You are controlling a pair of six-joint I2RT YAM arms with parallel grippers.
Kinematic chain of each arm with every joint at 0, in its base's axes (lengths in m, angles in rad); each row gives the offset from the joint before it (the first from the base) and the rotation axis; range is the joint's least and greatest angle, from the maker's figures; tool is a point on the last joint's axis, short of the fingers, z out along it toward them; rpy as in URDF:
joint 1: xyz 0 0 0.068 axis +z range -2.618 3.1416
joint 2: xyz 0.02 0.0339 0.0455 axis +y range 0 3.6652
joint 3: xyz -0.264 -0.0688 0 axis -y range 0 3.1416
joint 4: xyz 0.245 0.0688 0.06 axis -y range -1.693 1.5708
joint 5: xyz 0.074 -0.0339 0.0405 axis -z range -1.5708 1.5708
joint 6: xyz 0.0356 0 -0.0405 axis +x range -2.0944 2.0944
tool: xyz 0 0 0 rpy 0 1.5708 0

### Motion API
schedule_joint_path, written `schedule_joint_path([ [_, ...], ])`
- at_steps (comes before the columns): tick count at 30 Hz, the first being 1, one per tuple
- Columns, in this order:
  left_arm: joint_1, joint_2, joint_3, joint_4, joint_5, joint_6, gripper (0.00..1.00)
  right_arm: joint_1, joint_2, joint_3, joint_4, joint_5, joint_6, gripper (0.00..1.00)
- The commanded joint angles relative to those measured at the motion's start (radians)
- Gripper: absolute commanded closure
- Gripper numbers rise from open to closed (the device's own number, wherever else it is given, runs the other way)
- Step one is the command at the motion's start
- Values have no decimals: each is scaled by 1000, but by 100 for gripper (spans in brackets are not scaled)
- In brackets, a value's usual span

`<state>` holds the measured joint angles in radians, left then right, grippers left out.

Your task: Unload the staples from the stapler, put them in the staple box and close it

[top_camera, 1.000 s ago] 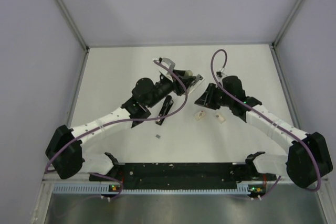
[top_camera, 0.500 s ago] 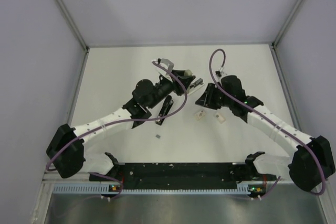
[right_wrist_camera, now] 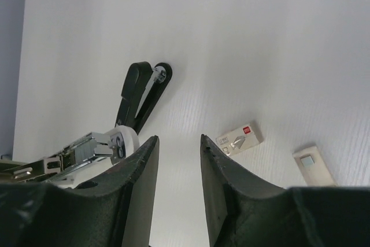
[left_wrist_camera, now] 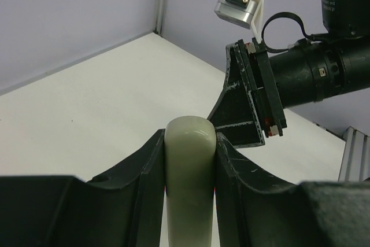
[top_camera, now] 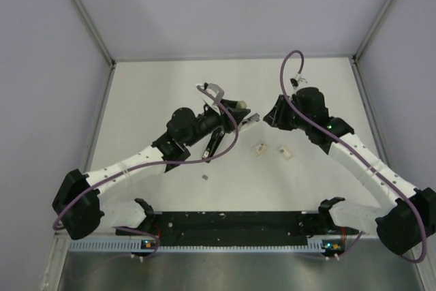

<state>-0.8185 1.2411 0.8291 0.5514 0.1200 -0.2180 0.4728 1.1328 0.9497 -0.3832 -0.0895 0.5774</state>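
Observation:
The slim black stapler (top_camera: 216,140) lies on the white table, half under my left arm; it also shows in the right wrist view (right_wrist_camera: 137,95). My left gripper (top_camera: 236,110) is shut on a pale olive-grey bar (left_wrist_camera: 191,169) and holds it above the table. A metal magazine with a white end (right_wrist_camera: 92,146) sticks out of the bar toward my right gripper (top_camera: 271,118). My right gripper (right_wrist_camera: 179,140) is open and empty, a short way right of the magazine tip. It shows side-on in the left wrist view.
Two small beige staple boxes (top_camera: 259,148) (top_camera: 286,153) lie on the table below my right gripper; they also show in the right wrist view (right_wrist_camera: 240,139) (right_wrist_camera: 312,165). A tiny grey piece (top_camera: 206,178) lies nearer the front. Grey walls enclose the table.
My right gripper has drawn back up and to the right, away from the magazine tip. My left arm has shifted slightly down and left with the bar.

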Motion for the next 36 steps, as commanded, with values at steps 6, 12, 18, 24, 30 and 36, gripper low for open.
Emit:
schedule_joint_path([
  [6, -5, -32, -5, 36, 59, -1, 100, -8, 1, 67, 10, -33, -4, 64],
  [12, -10, -16, -4, 47, 60, -1, 100, -8, -7, 69, 12, -55, 4, 64],
  [18, -13, -5, 2, 61, 58, -7, 100, -8, -1, 41, 41, -99, 32, 65],
  [24, -19, 4, 10, 79, 34, -12, 100, -6, 7, 1, 90, -170, 73, 65],
  [30, -19, 0, 8, 136, -11, -32, 100, 3, 5, -52, 125, -199, 108, 65],
  [36, -21, 14, 34, 145, -5, -41, 100, 7, -1, -71, 129, -199, 113, 65],
])
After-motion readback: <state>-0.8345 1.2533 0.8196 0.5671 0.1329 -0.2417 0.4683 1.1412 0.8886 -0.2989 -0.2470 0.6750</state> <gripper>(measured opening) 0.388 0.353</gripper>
